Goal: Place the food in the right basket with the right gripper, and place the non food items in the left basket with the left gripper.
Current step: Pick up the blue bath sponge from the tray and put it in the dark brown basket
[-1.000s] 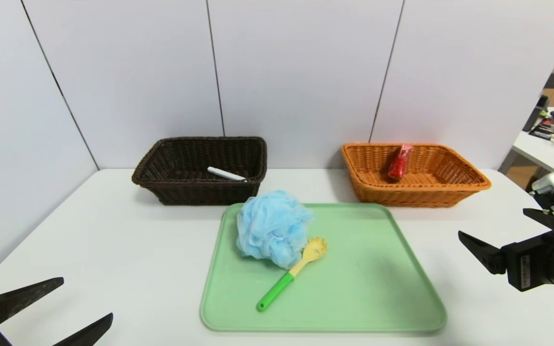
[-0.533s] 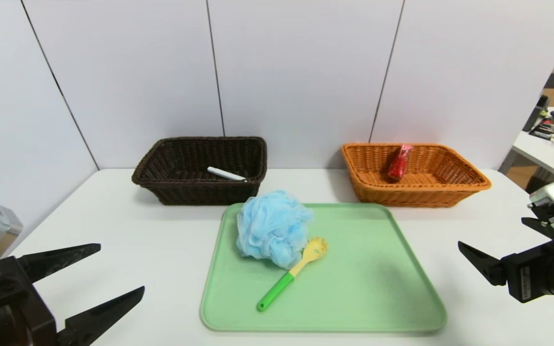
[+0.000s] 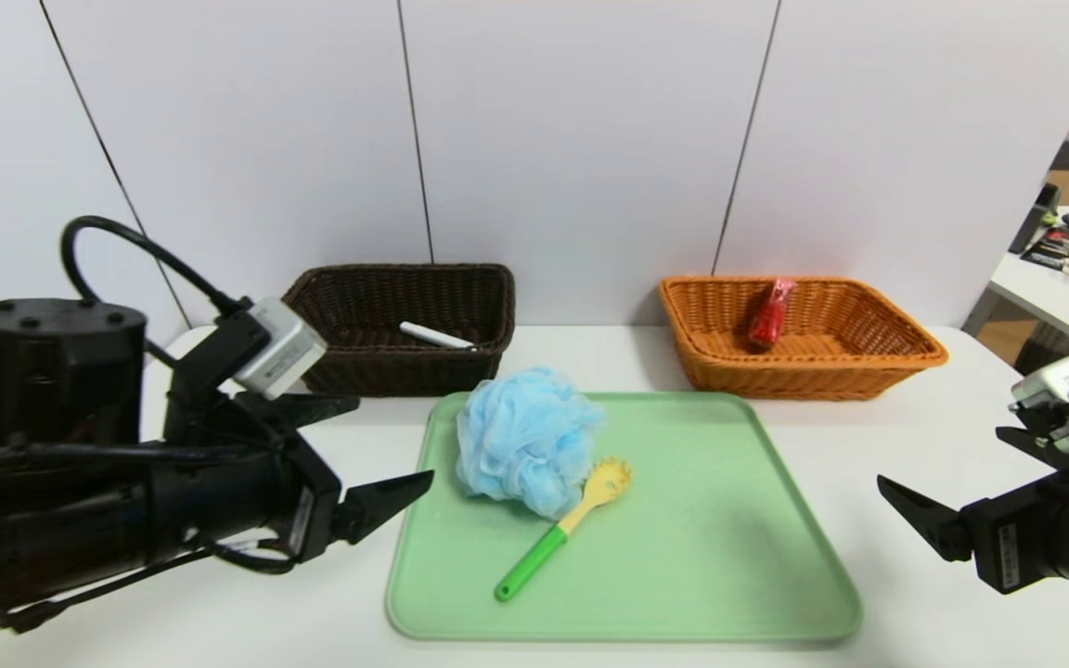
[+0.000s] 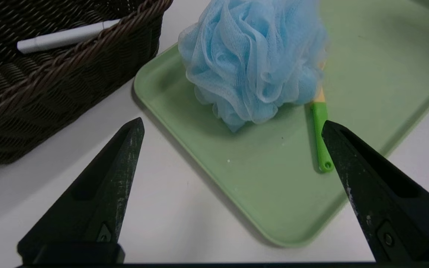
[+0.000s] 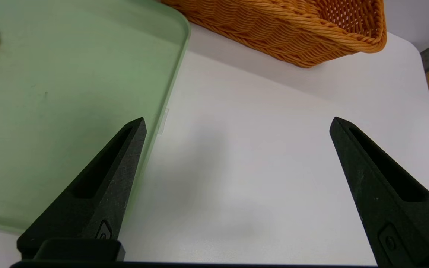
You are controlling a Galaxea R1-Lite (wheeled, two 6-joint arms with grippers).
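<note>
Nearest the viewer, left gripper [image 3: 396,440], jaws wide and empty, beside the left edge of the green tray [image 3: 683,608]; right gripper [image 3: 938,456], likewise wide and empty, parked right of the tray. On the tray, pasta spoon [image 3: 548,547], its head beside blue bath puff [image 3: 527,441]; a loose pinch on the puff's mesh could drag the spoon. Beyond the tray, dark basket [image 3: 395,371] with white marker [image 3: 437,336], left; orange basket [image 3: 804,376] with red packet [image 3: 768,320], right.

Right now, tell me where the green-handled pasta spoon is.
In the head view, the green-handled pasta spoon lies left of centre on the green tray, beside the blue mesh puff.
</note>
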